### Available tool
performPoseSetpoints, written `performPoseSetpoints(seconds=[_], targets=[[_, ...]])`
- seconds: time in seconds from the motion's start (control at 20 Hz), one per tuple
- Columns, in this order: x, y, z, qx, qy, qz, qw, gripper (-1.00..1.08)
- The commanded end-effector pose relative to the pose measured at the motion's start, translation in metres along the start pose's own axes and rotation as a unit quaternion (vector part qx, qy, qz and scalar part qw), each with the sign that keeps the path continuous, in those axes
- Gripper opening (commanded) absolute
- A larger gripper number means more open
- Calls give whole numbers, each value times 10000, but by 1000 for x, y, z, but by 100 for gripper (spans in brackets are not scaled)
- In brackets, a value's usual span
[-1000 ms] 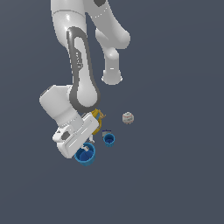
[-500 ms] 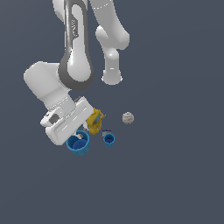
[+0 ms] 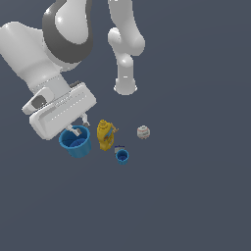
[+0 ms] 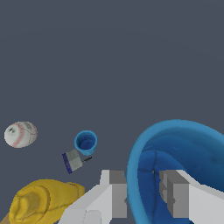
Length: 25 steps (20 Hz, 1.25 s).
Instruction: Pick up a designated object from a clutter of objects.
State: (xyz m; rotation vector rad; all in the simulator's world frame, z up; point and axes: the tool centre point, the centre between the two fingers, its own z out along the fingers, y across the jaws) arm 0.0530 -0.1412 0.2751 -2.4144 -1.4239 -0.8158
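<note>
The large blue cup [image 3: 75, 142] hangs just under my hand at the exterior view's left. My gripper [image 3: 79, 127] is shut on its rim. In the wrist view one finger [image 4: 116, 194] is outside the cup wall and the other sits inside the large blue cup [image 4: 188, 144], with the gripper [image 4: 144, 194] astride the rim. The rest of the clutter lies to the exterior view's right: a yellow bottle-like object [image 3: 105, 135], a small blue cup [image 3: 122, 156] and a whitish ball [image 3: 142, 131].
The wrist view shows the yellow object [image 4: 41, 201] close beside my outer finger, the small blue cup [image 4: 85, 141], a tiny grey and blue block [image 4: 72, 160] next to it, and the ball [image 4: 20, 134]. The arm's white base [image 3: 125, 83] stands behind.
My gripper has risen and drifted toward the exterior view's left, carrying the large blue cup with it. The yellow object, small cup and ball have stayed put.
</note>
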Motion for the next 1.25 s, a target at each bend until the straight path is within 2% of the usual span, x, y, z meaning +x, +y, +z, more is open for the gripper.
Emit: performPoseSetpoints(seconds=[0.0, 0.6, 1.2], targets=[[7, 0, -23, 0, 2, -1, 10000, -100], [32, 2, -106, 6, 26, 15, 10000, -100], [39, 3, -133, -3, 37, 22, 10000, -100]])
